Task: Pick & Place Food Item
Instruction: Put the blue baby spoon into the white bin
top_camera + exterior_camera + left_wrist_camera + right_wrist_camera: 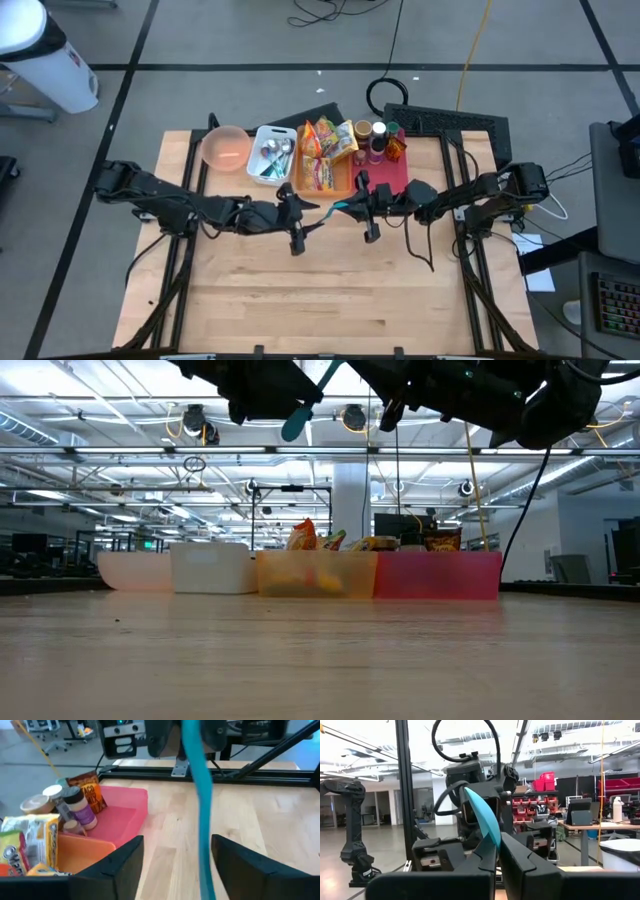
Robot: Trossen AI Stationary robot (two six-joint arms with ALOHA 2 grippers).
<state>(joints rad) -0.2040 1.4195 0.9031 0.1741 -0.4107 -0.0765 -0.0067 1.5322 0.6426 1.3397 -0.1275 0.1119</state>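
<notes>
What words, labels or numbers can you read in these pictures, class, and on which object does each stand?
"ACO", with what looks like "MIX" beneath: on the brown paper packet standing in the pink plastic bin; its start is hidden.
Yellow and white food packet in the orange plastic bin: printed, but too blurred to read.
Purple-labelled bottle: label too blurred to read.
High and low views: all print too small to read.
</notes>
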